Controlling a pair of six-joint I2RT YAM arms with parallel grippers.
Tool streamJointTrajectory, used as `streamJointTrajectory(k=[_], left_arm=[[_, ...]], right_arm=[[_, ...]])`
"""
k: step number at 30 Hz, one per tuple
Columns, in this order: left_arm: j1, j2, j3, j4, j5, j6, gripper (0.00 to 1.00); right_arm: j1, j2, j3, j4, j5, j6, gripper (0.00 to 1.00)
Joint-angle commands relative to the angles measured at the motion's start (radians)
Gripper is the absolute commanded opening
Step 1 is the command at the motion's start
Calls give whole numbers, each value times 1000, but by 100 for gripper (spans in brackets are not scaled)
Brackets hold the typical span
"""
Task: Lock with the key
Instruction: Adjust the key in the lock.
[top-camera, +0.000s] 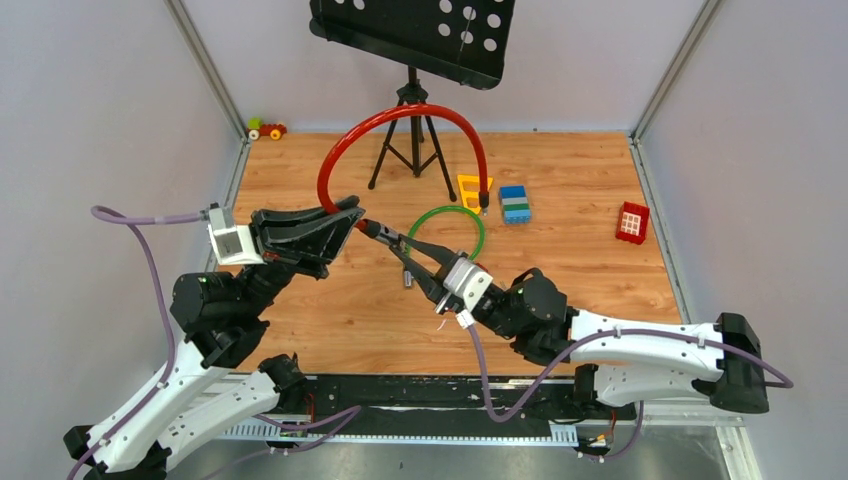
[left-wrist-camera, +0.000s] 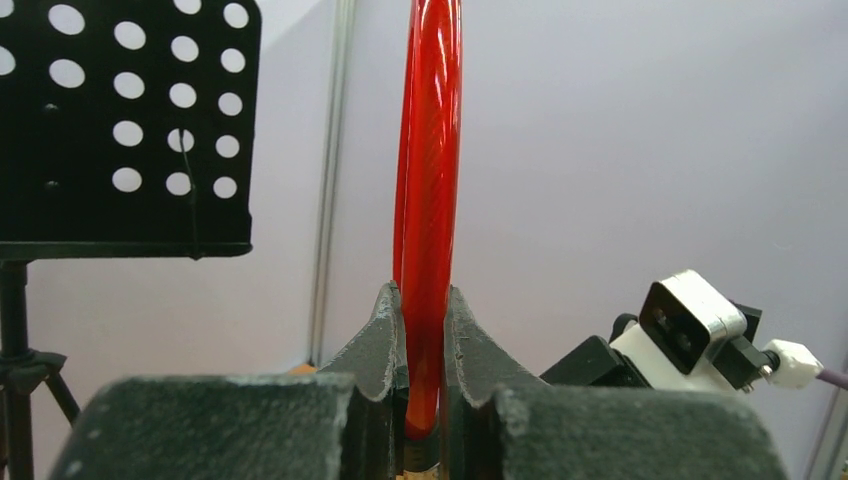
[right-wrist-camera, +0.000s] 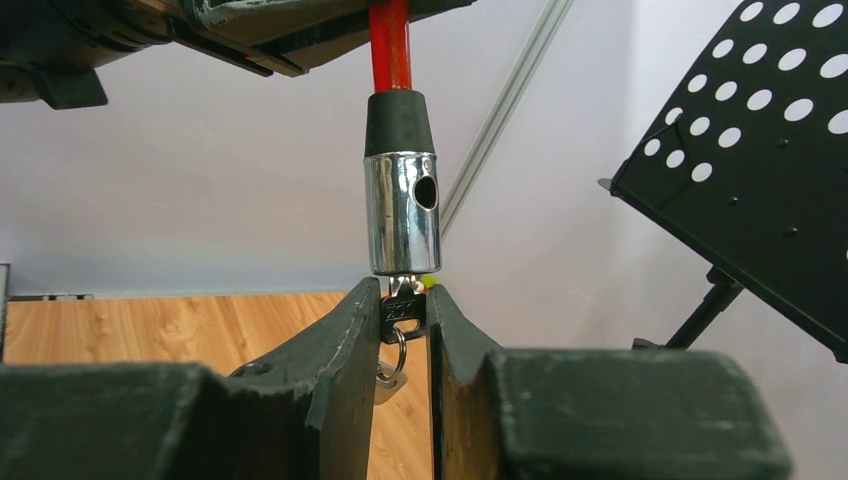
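**Top external view.**
- Left pincer (top-camera: 352, 213): closed on the red cable (top-camera: 410, 116), close to the cable's lock end. The cable arches away toward 1 o'clock over the wooden surface (top-camera: 330, 310).
- Right pincer (top-camera: 384, 238): reaches toward 10 o'clock and meets the lock cylinder (top-camera: 369, 227) tip to tip.
- The key is too small to pick out here.
- Green cable (top-camera: 478, 228): a loop lying on the surface at 3 o'clock of the meeting point.
- Music stand (top-camera: 412, 30): at 12 o'clock, at the back.

**Left wrist view.**
- Left pincer: both fingers press on the red cable, which runs straight up toward 12 o'clock.

**Right wrist view.**
- Key (right-wrist-camera: 403, 312): sits between the right pincer's fingertips, which are closed on its head.
- Its shaft enters the chrome lock cylinder directly above, at 12 o'clock.
- Key ring (right-wrist-camera: 394, 352): hangs below, at 6 o'clock.
- Long axis: key, cylinder and cable share one line running 12 to 6.

**Judgement.** The right arm is the one on the key. The coming move is probably a twist about that shared axis, with the left arm steadying the cable.
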Motion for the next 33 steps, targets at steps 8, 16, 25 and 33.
streamJointTrajectory(k=[8,16,25,33], left_arm=[[-1,17,23,136,155,0,0],[-1,22,17,174,201,-5,0],[-1,21,32,151,248,5,0],[-1,50,46,177,321,-18,0]], right_arm=[[4,-111,15,-154,-152,126,0],[2,-139,22,-214,-160,141,0],[3,-252,56,-425,-159,142,15],[-7,-312,69,-491,-148,168,30]])
